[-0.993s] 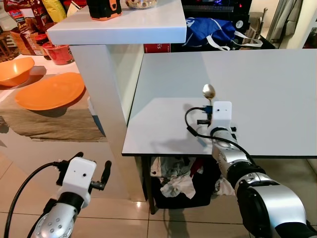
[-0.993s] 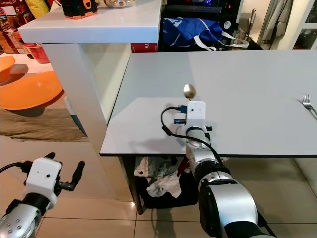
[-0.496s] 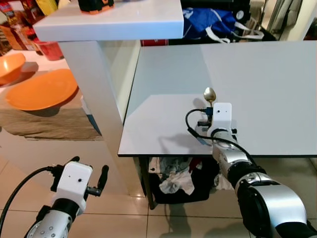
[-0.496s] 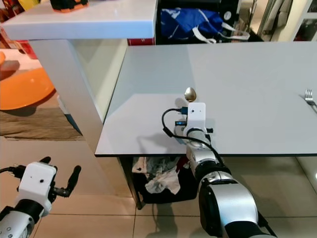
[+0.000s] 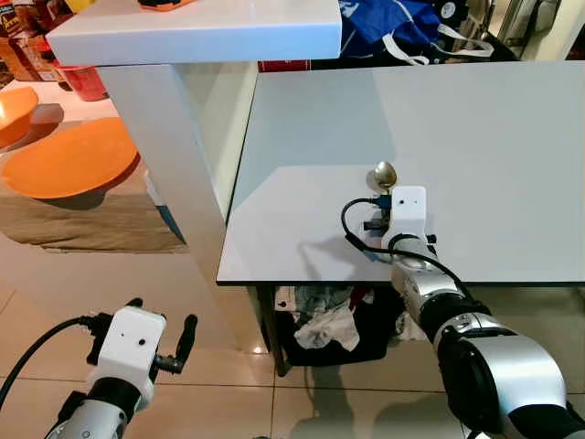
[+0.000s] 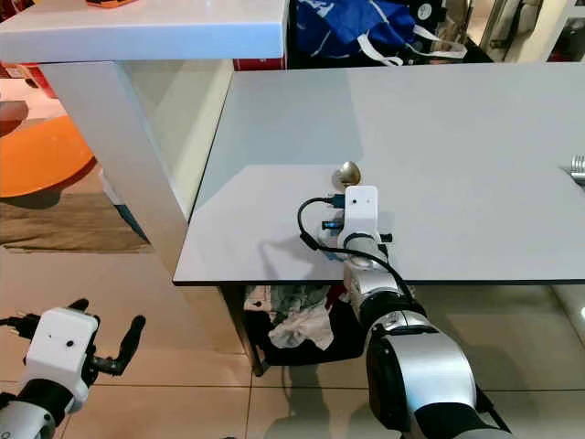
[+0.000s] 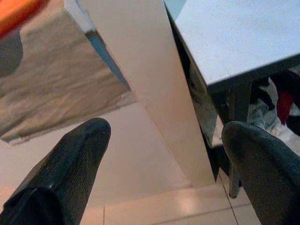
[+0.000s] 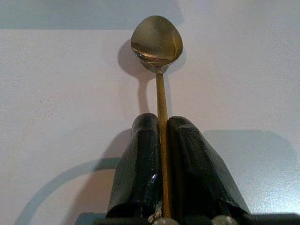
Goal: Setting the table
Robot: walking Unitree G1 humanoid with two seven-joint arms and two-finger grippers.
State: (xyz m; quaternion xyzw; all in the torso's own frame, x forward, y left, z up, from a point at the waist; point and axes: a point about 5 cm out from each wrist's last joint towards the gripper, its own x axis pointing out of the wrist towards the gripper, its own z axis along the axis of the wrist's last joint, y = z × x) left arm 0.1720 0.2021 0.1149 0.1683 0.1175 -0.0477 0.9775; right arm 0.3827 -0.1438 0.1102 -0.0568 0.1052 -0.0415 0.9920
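Note:
A gold spoon (image 8: 158,44) points away from me over the grey table (image 5: 475,119), its handle pinched between the black fingers (image 8: 140,154) of my right gripper (image 8: 161,124), which is shut on it. From the head, the spoon bowl (image 5: 382,174) shows just beyond the white wrist housing near the table's front edge. The bowl casts a close shadow on the tabletop. My left gripper (image 5: 160,334) hangs open at about table height over the tiled floor, left of the table; its fingertips (image 7: 79,140) stand wide apart with nothing between them.
A fork (image 6: 576,167) lies at the table's right edge. A white counter (image 5: 196,37) on a white pillar stands left of the table. An orange plate (image 5: 69,160) rests on a brown cloth further left. Clothes lie in a bin (image 5: 324,325) under the table. A blue bag (image 5: 402,23) sits behind.
The camera has tipped down and shifted, so the scene slid up. The spoon bowl has come lower toward the tabletop. The left gripper hangs as before.

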